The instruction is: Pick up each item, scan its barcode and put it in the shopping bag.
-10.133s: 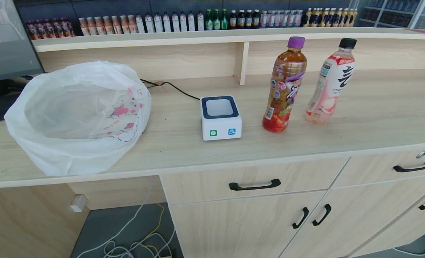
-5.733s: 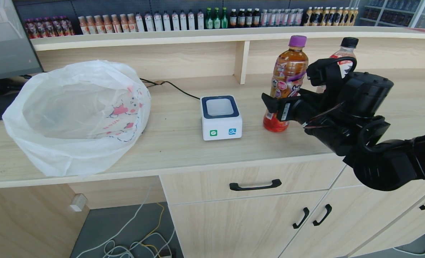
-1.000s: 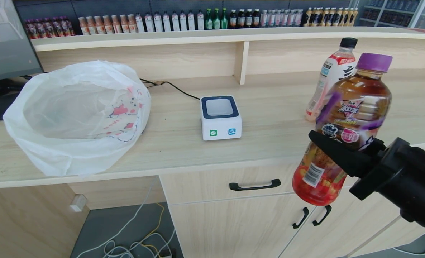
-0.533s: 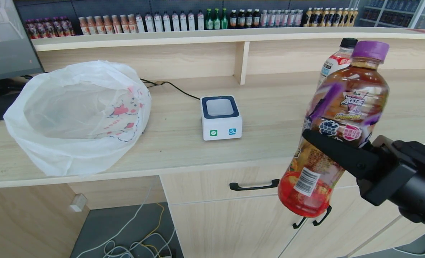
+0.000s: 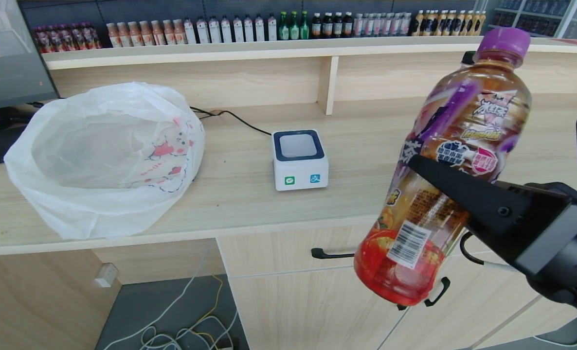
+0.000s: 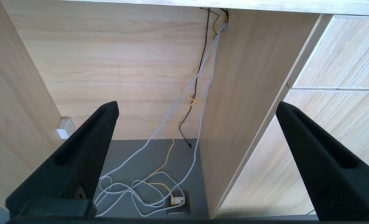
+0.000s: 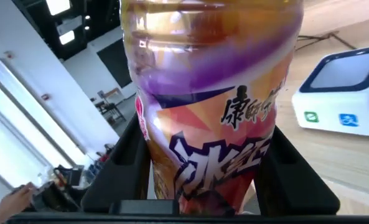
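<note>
Long bench [image 5: 249, 204], shopping bag [image 5: 103, 155] gaping at its left end. The purple-capped bottle [image 5: 463, 121] hangs out in front of the bench, clamped mid-body by the right end effector [image 5: 451, 163]. Long axis tilted, cap up and away (base nearest the head camera). Scanning step, by the look: the next move calls for a carry left over the scanner [image 5: 299, 158], barcode [image 5: 407, 238] turned to its window.

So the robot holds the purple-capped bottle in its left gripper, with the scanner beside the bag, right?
Not quite: it is the right gripper that holds the purple-capped bottle, as the head view shows. The scanner does stand beside the shopping bag.
</note>
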Tool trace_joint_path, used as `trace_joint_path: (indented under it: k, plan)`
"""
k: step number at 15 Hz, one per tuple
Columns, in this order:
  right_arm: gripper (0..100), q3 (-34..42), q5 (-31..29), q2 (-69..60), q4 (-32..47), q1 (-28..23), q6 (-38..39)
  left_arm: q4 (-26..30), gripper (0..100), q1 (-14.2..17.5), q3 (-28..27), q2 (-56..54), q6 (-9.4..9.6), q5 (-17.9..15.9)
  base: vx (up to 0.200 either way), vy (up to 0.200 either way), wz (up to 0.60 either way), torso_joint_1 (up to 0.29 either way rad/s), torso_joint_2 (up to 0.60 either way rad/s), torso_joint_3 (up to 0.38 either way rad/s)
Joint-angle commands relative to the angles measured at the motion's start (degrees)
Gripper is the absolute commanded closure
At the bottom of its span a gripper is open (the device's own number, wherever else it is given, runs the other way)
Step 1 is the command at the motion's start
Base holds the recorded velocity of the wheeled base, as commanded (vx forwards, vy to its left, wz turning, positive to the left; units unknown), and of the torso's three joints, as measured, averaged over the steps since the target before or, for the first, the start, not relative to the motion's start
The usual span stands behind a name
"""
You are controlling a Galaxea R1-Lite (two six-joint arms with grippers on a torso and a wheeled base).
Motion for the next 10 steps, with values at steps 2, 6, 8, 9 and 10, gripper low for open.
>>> trace_joint_path:
  k: [2,6,8,9,10]
  plan:
    - [100,-0.4,0.0,1.3,-1.1,4.4,2.9,0.0,0,0.0,0.0,0.0,-0.03,0.0,0.0,0.0,0.0,0.0,0.0,0.0]
    - [100,0.5,0.7,0.8,-3.3,6.9,7.7,0.0,0,0.0,0.0,0.0,-0.03,0.0,0.0,0.0,0.0,0.0,0.0,0.0]
    - [100,0.7,1.8,0.8,-3.3,6.9,9.6,0.0,0,0.0,0.0,0.0,-0.03,0.0,0.0,0.0,0.0,0.0,0.0,0.0]
    - [100,0.4,1.8,0.8,-3.4,6.9,11.6,0.0,0,0.0,0.0,0.0,-0.03,0.0,0.0,0.0,0.0,0.0,0.0,0.0]
    - [100,0.0,1.8,0.8,-3.3,6.9,13.2,0.0,0,0.0,0.0,0.0,-0.03,0.0,0.0,0.0,0.0,0.0,0.0,0.0]
